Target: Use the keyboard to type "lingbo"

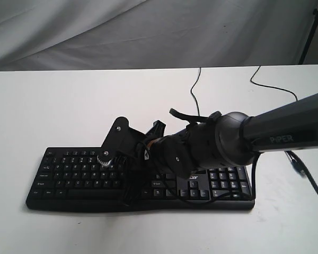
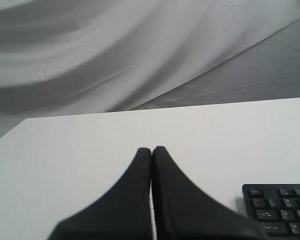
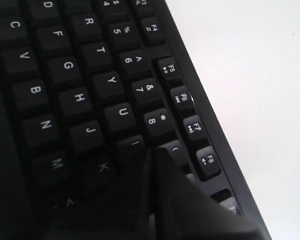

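Two right fingers (image 3: pixel 167 172), pressed together, reach one keyboard (image 3: pixel 65 70) beside the I key.

The exterior camera sits high on the typist's side of the table (image 1: pixel 37 106), looking down and across it toward the grey cloth (image 1: pixel 95 32) behind, far enough back to take in the whole keyboard (image 1: pixel 79 177). The left wrist camera rides low, off the keyboard's Esc end, facing almost level over bare tabletop to the same cloth and catching only that corner of keys. The right wrist camera hangs very close above the keys around U, J and 8, tilted steeply down, sharing those rows with the exterior view
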Action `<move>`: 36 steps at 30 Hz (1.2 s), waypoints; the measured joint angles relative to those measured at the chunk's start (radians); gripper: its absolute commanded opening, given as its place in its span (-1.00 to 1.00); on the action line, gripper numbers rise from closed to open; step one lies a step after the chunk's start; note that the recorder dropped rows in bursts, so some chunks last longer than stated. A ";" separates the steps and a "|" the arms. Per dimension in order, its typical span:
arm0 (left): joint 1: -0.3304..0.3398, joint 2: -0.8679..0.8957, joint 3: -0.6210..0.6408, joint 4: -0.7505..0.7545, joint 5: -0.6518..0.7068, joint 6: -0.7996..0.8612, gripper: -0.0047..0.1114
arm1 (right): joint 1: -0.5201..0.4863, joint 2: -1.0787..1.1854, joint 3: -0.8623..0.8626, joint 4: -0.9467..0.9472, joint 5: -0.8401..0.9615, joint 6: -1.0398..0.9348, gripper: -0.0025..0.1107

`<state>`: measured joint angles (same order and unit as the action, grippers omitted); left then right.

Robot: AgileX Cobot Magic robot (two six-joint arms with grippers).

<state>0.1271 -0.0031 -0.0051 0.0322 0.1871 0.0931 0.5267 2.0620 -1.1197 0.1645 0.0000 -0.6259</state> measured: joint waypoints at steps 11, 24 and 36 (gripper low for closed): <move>0.000 0.000 0.000 0.000 0.000 0.000 -0.91 | 0.000 -0.058 0.000 0.000 0.011 0.000 -0.96; 0.000 0.000 0.000 0.000 0.000 0.000 -0.91 | 0.000 -0.159 0.056 0.000 0.039 0.010 -0.96; 0.000 0.000 0.000 0.000 0.000 0.000 -0.91 | 0.000 -0.693 0.439 0.046 0.035 0.023 -0.96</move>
<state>0.1271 -0.0031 -0.0051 0.0322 0.1871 0.0931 0.5267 1.3693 -0.6807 0.2103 0.0349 -0.6031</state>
